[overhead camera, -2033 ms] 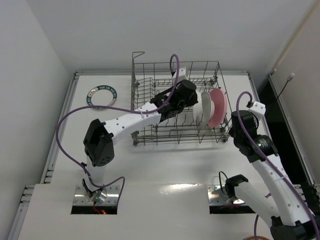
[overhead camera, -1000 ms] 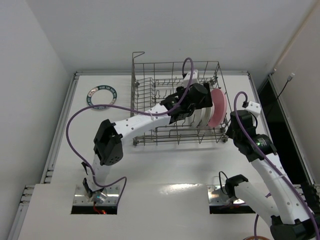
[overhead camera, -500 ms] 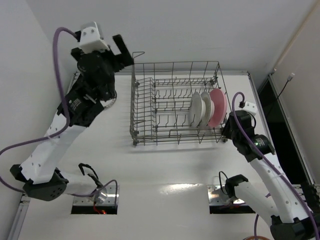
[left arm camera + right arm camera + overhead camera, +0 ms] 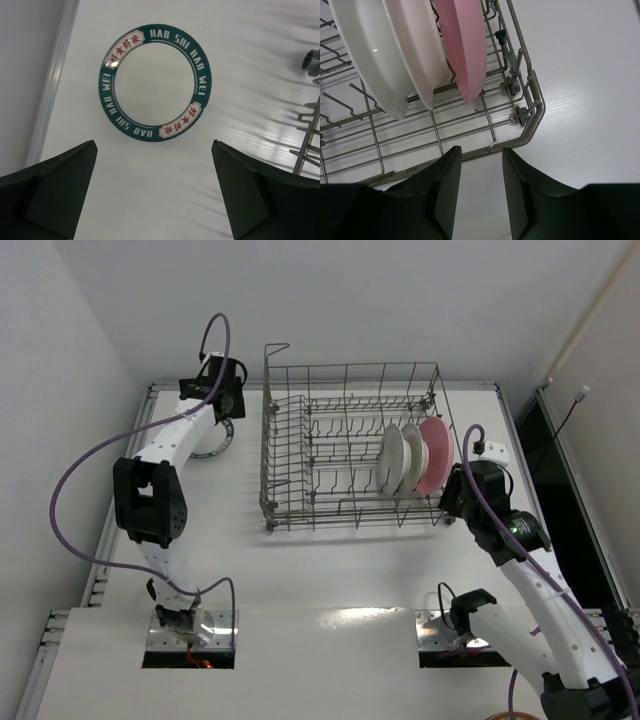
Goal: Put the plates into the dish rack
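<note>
Left pincer (image 4: 153,150) released wide and empty, hovering over lettered plate (image 4: 155,82), which lies flat on surface (image 4: 165,200) at 10 o'clock of dish rack (image 4: 540,95). Pink plate (image 4: 465,45) and two white plates (image 4: 370,55) stand on edge at rack's 3 o'clock end, pink outermost. Right pincer (image 4: 481,155) narrowly parted, empty, at rack's 4 o'clock corner.

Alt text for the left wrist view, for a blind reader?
A white plate with a dark green lettered rim lies flat on the white table, framed from above by the open left end effector. The wire dish rack shows at far right.
</note>
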{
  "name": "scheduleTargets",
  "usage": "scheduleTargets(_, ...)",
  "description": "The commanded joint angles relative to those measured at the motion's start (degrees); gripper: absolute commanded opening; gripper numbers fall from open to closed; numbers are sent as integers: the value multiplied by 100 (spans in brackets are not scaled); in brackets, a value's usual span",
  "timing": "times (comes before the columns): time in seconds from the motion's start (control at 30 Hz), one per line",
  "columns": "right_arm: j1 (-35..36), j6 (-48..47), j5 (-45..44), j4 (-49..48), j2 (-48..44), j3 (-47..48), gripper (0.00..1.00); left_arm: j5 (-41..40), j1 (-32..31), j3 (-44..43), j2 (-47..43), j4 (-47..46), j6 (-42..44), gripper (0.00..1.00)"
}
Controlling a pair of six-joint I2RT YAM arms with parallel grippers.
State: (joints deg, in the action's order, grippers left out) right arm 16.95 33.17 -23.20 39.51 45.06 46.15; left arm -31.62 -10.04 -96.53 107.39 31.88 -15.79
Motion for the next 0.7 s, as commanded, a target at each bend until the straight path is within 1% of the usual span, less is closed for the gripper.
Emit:
scheduleTargets(0.0,-34,-109,88,-127,-129,-1,36,778,46,-155,42,-182,-240,100)
scheduleTargets(0.07,-34,-161,140,-127,-129,-53,36,998,169,-295,342,-182,-188,100)
scheduleTargets(0.1,-34,-162,140,-127,-181,-54,36,1200,169,-496,709,18,-187,100)
scheduleTargets(0.23,-34,-162,140,-127,-182,-54,36,1386,169,-717,1292,152,-82,100)
scheduleTargets(0.33,-34,-162,263,-75,-129,-54,36,1211,169,-587,1512,30,-29,100)
scheduleTargets(0.4,-34,-162,263,-75,-129,-54,36,1036,169,-752,1740,133,-29,100)
scheduleTargets(0.43,-34,-162,316,-22,-129,-54,36,982,169,-997,1845,300,-29,98)
scheduleTargets(0.47,-34,-162,316,-22,-129,-54,36,869,169,-1147,1951,415,-29,98)
scheduleTargets(0.53,-34,-162,316,-22,-129,-1,36,754,169,-1350,2249,573,23,95)
scheduleTargets(0.67,-34,-162,368,-22,-129,-1,37,762,231,-1351,2540,696,23,84)
